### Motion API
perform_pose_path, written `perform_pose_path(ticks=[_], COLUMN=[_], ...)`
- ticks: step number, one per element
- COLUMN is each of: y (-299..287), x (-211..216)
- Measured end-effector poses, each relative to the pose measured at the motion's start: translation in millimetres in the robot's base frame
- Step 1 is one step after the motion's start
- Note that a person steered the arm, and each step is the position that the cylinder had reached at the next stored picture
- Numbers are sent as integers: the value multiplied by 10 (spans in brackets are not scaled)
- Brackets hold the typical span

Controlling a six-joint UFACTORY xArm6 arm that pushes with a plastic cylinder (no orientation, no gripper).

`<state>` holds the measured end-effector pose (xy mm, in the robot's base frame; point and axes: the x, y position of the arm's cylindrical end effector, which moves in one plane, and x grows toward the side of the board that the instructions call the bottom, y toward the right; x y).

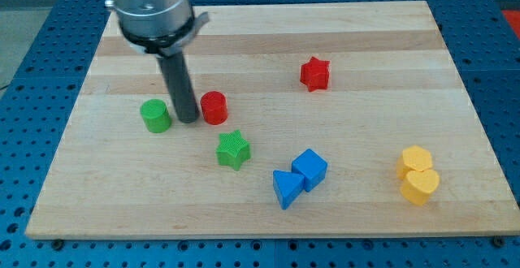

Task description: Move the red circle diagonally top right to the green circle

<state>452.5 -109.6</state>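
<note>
The red circle [214, 107] stands on the wooden board left of centre. The green circle [155, 115] stands to its left, slightly lower in the view. My tip [188, 120] is down on the board between the two, close against the red circle's left side and a short gap from the green circle's right side. The dark rod rises from there to the grey arm body at the view's top left.
A green star [233, 149] lies just below the red circle. A red star [314, 74] is at upper centre. A blue triangle [284, 188] and blue cube [309, 170] touch at lower centre. Two yellow blocks [418, 175] sit at lower right. The board [268, 24] has edges all round.
</note>
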Motion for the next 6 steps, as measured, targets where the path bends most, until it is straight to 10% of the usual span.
perform_pose_path(ticks=[6], y=[1010], x=[-22])
